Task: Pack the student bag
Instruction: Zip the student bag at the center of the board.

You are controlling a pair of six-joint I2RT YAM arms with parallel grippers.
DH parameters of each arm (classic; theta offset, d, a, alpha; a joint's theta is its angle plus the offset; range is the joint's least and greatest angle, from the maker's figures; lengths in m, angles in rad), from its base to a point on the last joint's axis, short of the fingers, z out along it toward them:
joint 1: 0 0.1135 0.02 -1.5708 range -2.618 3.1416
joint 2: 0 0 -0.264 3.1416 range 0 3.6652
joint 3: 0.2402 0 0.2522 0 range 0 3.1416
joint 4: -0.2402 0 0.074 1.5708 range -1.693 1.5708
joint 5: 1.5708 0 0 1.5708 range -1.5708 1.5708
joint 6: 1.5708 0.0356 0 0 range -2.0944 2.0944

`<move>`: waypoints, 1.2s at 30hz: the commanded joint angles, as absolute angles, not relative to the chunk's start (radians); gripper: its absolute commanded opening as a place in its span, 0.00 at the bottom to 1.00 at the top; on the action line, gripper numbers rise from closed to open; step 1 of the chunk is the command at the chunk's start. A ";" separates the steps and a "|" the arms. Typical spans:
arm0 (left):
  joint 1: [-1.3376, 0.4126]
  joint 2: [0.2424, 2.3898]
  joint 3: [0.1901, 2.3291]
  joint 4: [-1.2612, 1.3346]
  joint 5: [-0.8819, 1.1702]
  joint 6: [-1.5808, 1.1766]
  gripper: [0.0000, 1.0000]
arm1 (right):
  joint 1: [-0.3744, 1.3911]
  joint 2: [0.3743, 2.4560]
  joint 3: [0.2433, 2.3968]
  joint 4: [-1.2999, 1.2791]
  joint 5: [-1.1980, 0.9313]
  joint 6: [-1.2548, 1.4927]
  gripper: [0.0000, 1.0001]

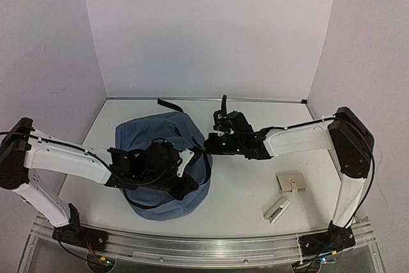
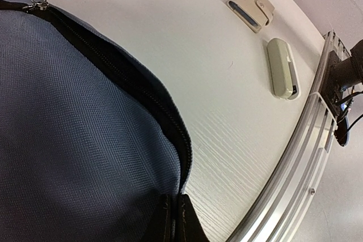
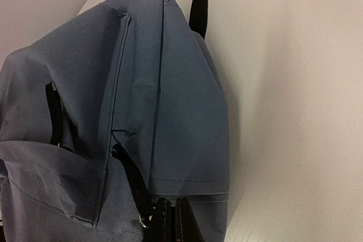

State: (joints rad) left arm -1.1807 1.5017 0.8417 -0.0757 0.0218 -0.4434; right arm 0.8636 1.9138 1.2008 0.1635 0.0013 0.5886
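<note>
The student bag [image 1: 146,139] is a dusty-blue backpack lying on the white table, left of the middle. Its black zipper [image 2: 122,75] runs diagonally across the left wrist view. My left gripper [image 1: 189,160] lies over the bag's near right side. Its fingers [image 2: 177,219] are shut on the fabric edge right beside the zipper. My right gripper [image 1: 206,147] reaches in from the right to the bag's right edge. It is shut [image 3: 174,222] on the zipper's pull tab, with the metal slider just beside its tips.
A beige flap case [image 1: 291,182] and a pale stapler-like item [image 1: 277,210] lie on the table to the right, also seen as the case [image 2: 250,8] and the item [image 2: 282,67]. A black strap [image 1: 170,105] trails behind the bag. An aluminium rail [image 1: 204,247] lines the near edge.
</note>
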 commanded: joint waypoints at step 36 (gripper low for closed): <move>-0.756 1.342 1.237 -0.664 0.154 -0.402 0.88 | 0.851 1.421 0.955 0.028 -0.059 0.867 0.92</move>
